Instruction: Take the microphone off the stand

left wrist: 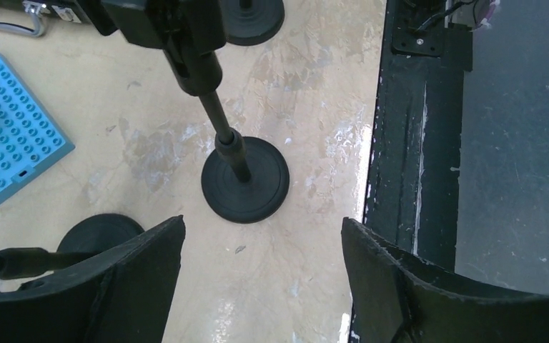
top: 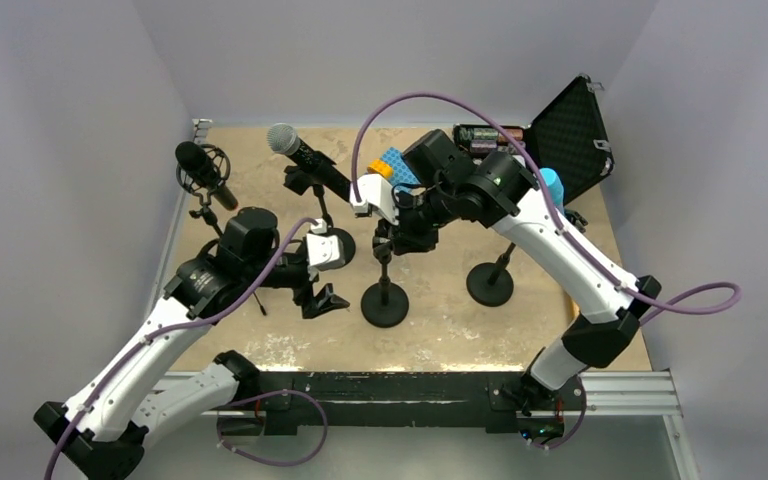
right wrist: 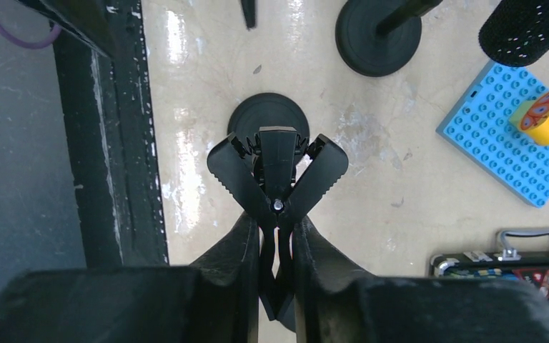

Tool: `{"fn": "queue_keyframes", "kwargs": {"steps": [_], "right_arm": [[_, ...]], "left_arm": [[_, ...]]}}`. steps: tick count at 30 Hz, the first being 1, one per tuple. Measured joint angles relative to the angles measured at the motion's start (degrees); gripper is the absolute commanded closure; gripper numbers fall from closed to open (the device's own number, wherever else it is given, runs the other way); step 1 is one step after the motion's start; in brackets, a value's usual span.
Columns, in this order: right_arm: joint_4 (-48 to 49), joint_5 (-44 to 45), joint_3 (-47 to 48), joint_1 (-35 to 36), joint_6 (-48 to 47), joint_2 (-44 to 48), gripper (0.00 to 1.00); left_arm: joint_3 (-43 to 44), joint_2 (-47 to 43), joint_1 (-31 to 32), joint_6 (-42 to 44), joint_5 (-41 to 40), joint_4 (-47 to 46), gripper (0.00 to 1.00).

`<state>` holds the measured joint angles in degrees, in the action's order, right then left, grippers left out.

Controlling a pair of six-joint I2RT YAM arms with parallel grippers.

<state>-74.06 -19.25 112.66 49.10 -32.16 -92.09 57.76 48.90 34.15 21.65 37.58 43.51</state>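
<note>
A handheld microphone [top: 305, 155] with a silver mesh head sits tilted in the clip of a black stand [top: 337, 243] at mid-table. A second black microphone [top: 200, 166] sits in a shock mount at the far left. My right gripper [top: 393, 240] [right wrist: 277, 218] is shut on the jaw end of a spring clip [right wrist: 279, 161] atop the middle stand [top: 385, 303]. The clip's ridged handles are spread and free. My left gripper [top: 322, 299] [left wrist: 263, 229] is open and empty, well above the table between the two stands.
A third empty stand [top: 490, 284] is at the right. A blue brick plate [top: 397, 165] [right wrist: 515, 146] with a yellow brick [right wrist: 547, 114] and an open black case [top: 570, 135] are at the back. The black rail [left wrist: 414, 143] marks the near edge.
</note>
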Motion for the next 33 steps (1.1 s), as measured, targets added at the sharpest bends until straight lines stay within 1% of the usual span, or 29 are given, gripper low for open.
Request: {"fn": "queue_keyframes", "kwargs": {"steps": [2, 4, 7, 10, 14, 18, 19, 21, 22, 24, 27, 30, 31, 33], "right_arm": [[0.94, -0.74, -2.08, -0.22, -0.76, 1.46, 0.96], [3.08, -2.58, -5.95, -1.16, -1.55, 4.5, 1.0], [6.95, -6.6, -13.44, -3.61, -2.97, 10.73, 1.0], [10.51, -10.1, -20.35, -5.79, -5.9, 17.51, 1.0], [12.46, -12.63, -22.8, -5.86, -9.11, 20.57, 1.0], [13.84, -14.34, -22.99, -6.01, -10.97, 19.78, 1.0], [14.05, -14.69, -23.08, -6.1, -11.23, 19.47, 1.0], [14.56, -14.86, -23.45, -6.16, -11.61, 19.06, 1.0], [14.6, -14.86, -23.65, -6.19, -11.76, 18.97, 1.0], [14.51, -14.82, -24.11, -6.43, -12.04, 18.97, 1.0], [14.6, -14.8, -24.44, -6.95, -12.07, 18.97, 1.0], [15.69, -14.86, -24.92, -8.41, -10.4, 18.97, 1.0], [16.33, -15.02, -25.03, -9.35, -8.74, 18.99, 1.0], [18.12, -15.63, -25.51, -11.74, -4.68, 18.99, 1.0]], "left_arm": [[-2.75, 0.28, 0.0, -1.2, 0.66, -4.13, 0.11], [-5.2, 0.85, 0.0, -2.71, 1.53, -8.72, 0.1], [-8.59, 2.45, 0.0, -4.74, 3.63, -15.87, 0.12], [-10.14, 6.1, 0.0, -5.62, 6.01, -21.94, 0.12], [-13.77, 11.96, 0.04, -6.47, 8.02, -31.56, 0.15], [-16.63, 19.28, 0.46, -7.37, 9.16, -39.8, 0.15], [-16.76, 20.55, 0.61, -7.39, 9.33, -41.18, 0.17], [-16.76, 23.04, 1.14, -7.37, 9.81, -44.19, 0.23], [-16.76, 23.67, 1.29, -7.37, 10.05, -45.16, 0.3], [-16.76, 24.92, 1.66, -7.17, 10.51, -47.23, 0.39], [-16.76, 25.9, 1.9, -6.6, 10.64, -48.3, 0.54], [-16.76, 25.99, 2.03, -4.87, 10.25, -48.09, 0.66], [-16.76, 25.99, 2.03, -4.15, 9.88, -47.74, 0.73], [-16.72, 25.97, 2.03, -2.75, 9.44, -47.54, 0.9]]}}
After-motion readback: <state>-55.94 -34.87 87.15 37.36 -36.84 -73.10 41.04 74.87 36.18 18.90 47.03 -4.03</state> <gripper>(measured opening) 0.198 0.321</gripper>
